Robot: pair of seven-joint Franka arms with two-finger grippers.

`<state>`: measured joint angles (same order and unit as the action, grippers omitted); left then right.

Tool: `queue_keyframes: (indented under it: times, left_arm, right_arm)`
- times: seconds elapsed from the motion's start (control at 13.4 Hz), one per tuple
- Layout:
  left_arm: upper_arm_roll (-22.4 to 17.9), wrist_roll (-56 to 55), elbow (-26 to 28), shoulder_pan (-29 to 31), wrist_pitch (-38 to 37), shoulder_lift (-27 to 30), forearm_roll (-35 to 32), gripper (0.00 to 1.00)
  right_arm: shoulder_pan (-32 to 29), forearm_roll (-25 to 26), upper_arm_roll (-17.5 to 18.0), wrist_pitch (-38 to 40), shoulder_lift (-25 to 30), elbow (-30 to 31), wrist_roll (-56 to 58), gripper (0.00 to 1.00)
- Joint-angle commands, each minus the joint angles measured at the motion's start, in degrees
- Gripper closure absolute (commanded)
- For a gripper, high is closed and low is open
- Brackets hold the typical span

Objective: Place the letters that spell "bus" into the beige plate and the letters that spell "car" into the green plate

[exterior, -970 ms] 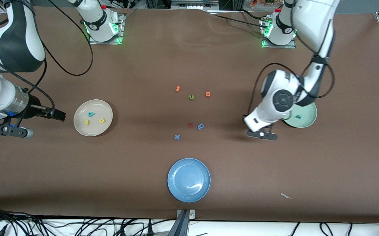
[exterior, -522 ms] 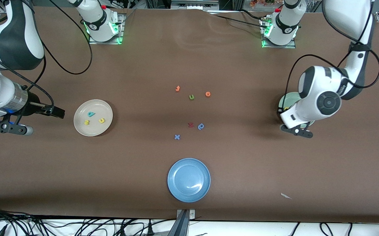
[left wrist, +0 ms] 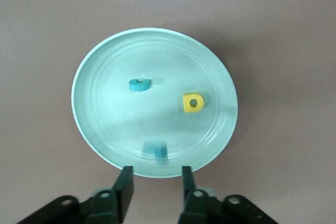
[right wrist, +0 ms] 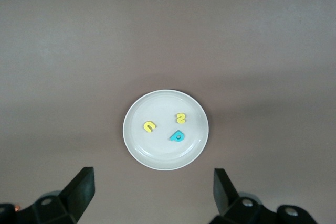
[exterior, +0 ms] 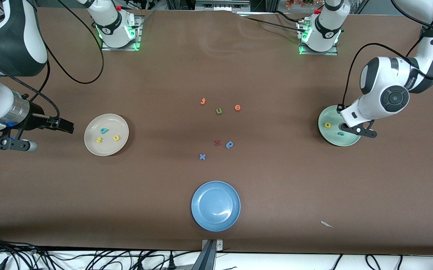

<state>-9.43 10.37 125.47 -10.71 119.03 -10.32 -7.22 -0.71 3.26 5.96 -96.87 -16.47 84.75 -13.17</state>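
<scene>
The green plate [exterior: 323,132] [left wrist: 94,56] lies near the left arm's end of the table. In it are a teal "c" [left wrist: 139,84], a yellow "a" [exterior: 327,125] [left wrist: 192,103] and a blurred teal letter [left wrist: 157,149]. My left gripper [exterior: 347,125] [left wrist: 155,174] hangs over this plate, open, with nothing between its fingers. The beige plate [exterior: 107,149] [right wrist: 157,158] holds the teal "b" [exterior: 104,131] [right wrist: 177,136], yellow "u" [right wrist: 149,126] and yellow "s" [right wrist: 181,117]. My right gripper [exterior: 66,128] [right wrist: 152,184] waits wide open beside it, toward the right arm's end.
A blue plate [exterior: 215,189] sits near the front camera at mid-table. Loose letters lie in the middle: two orange ones [exterior: 203,101] [exterior: 237,107], a green "u" [exterior: 219,111], a red one [exterior: 217,143], a blue one [exterior: 229,144] and a blue "x" [exterior: 202,156].
The left arm has swung from the table beside the green plate to over it. Its jaws have opened, and a teal letter now lies blurred in the plate. The right arm has barely moved.
</scene>
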Motion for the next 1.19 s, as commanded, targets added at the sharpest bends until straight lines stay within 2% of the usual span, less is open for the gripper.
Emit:
queue_keyframes:
  times: [0.0,0.22,0.52,0.67,0.9,1.12]
  left_arm:
    - [0.4,0.0,1.3,0.7,0.2,2.9,-1.7,0.00]
    - [0.5,0.0,1.7,0.9,0.1,4.3,-1.0,0.00]
    - [1.4,0.3,0.1,0.8,0.0,11.0,-1.0,0.00]
    - [2.7,0.3,-4.0,0.9,-1.9,12.0,-0.9,0.00]
    - [7.8,-1.1,-15.8,1.1,-13.3,12.1,-1.0,0.00]
    - [7.8,-1.3,-23.9,2.6,-22.9,12.9,3.7,0.00]
  right_arm:
    - [-0.5,-1.1,0.1,0.6,1.5,1.1,1.3,0.00]
    - [-0.4,-1.0,0.2,0.8,1.5,0.9,1.5,0.00]
    - [-0.3,-1.1,0.2,0.8,1.4,0.7,0.6,0.00]
    - [-0.4,-1.2,0.2,0.5,1.1,0.6,0.3,0.00]
    - [-0.5,-1.2,0.2,0.5,1.0,0.6,0.5,0.00]
    - [-0.4,-1.2,0.2,0.4,0.9,0.6,0.3,0.00]
